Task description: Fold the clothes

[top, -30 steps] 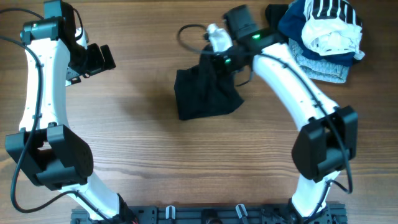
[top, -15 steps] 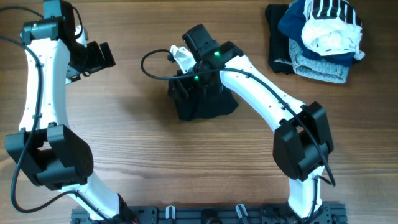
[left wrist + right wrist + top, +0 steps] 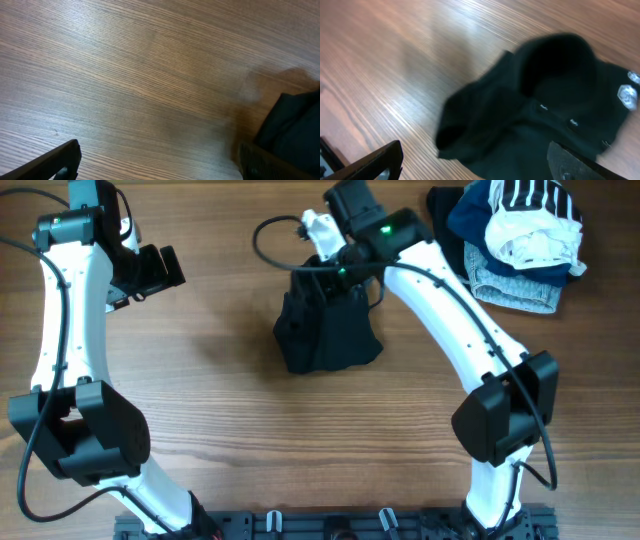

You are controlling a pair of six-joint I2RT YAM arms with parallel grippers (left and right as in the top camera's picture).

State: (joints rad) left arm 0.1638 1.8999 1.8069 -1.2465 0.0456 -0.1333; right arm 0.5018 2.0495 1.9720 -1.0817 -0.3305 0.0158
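A black garment with small buttons [image 3: 327,332] lies crumpled in a heap on the wooden table, slightly behind the centre. My right gripper [image 3: 335,278] hovers over its far edge. In the right wrist view the jaws of the right gripper [image 3: 475,167] stand wide open, with the black garment [image 3: 540,110] loose beneath them and nothing clamped. My left gripper [image 3: 150,275] is far off at the back left, open and empty. In its own view the left gripper [image 3: 160,167] frames bare wood, and the black garment [image 3: 295,125] shows at the right edge.
A pile of other clothes [image 3: 510,240], blue, white, grey and striped, sits at the back right corner. A black cable [image 3: 270,250] loops off the right wrist behind the garment. The arm bases stand along the table's front edge [image 3: 330,525].
My right gripper has opened and let go of the black garment, which now rests in a heap. The right arm swung left, then back up and right. The left arm has not moved.
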